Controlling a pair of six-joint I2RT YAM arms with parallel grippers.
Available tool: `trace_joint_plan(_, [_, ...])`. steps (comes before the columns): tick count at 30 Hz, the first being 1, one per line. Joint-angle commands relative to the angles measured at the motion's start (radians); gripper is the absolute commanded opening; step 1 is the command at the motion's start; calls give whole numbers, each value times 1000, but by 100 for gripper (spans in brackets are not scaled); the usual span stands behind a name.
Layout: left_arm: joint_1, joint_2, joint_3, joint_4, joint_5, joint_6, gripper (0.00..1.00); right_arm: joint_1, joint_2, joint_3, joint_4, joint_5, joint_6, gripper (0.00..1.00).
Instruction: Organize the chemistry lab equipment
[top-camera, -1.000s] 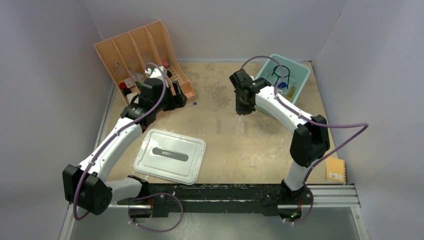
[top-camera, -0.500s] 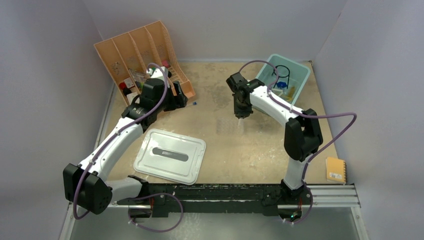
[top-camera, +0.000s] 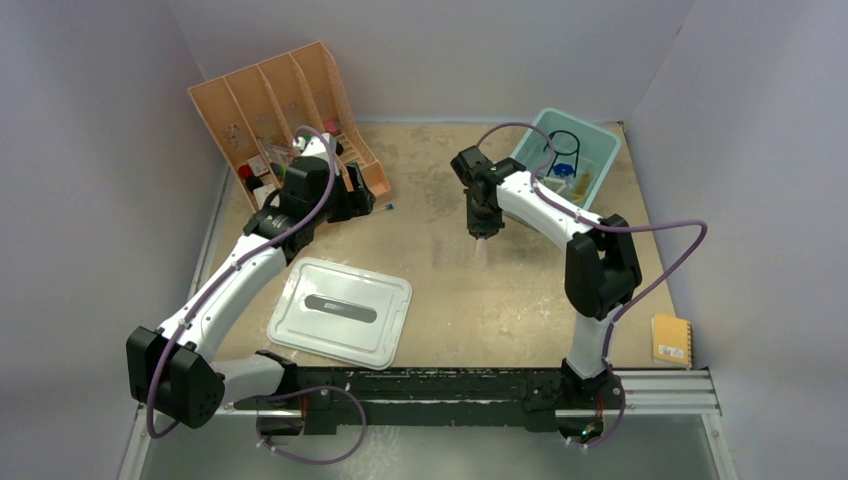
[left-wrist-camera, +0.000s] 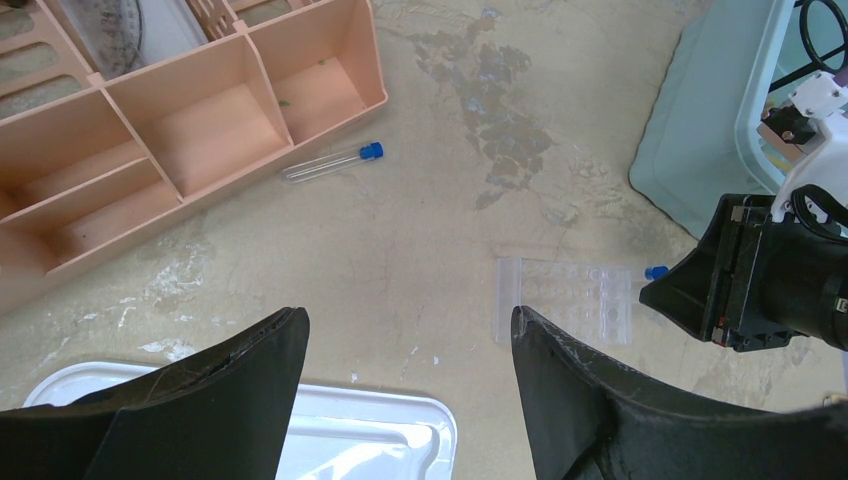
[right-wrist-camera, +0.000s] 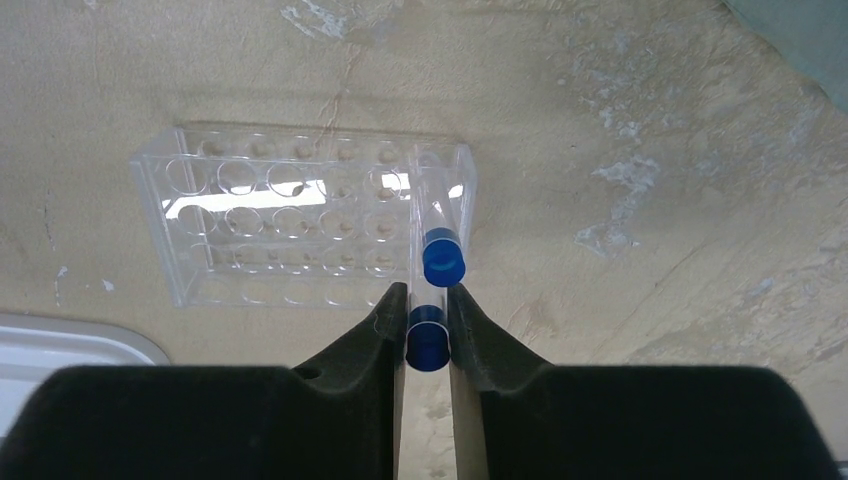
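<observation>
Below the right hand (right-wrist-camera: 428, 300), clenching a blue-capped tube (right-wrist-camera: 427, 342), the clear tube rack (right-wrist-camera: 300, 215) is now coming within slotting reach.

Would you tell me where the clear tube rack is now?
In the right wrist view the clear tube rack lies flat on the table just beyond the right hand, which holds a blue-capped tube at its right end.

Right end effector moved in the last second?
Yes. The right end effector, gripping a blue-capped tube, lowered toward the table.
</observation>
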Motion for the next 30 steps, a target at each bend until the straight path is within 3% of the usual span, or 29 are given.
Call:
trace_joint_plan(1, [-5,-6,30,21,-6,10,73,4,-3,47,-25,16,24,23])
trace_joint_plan(18, [-5,0,24,22,1,5,73,5,-10,53,-31,-6,24,29])
trace_joint_plan(25, [-5,2,23,23,-1,8,73,4,-16,43,-52,62,25,34])
trace_joint_plan(30, [-5,2,23,23,-1,7,73,5,-28,39,-57,68,22,32])
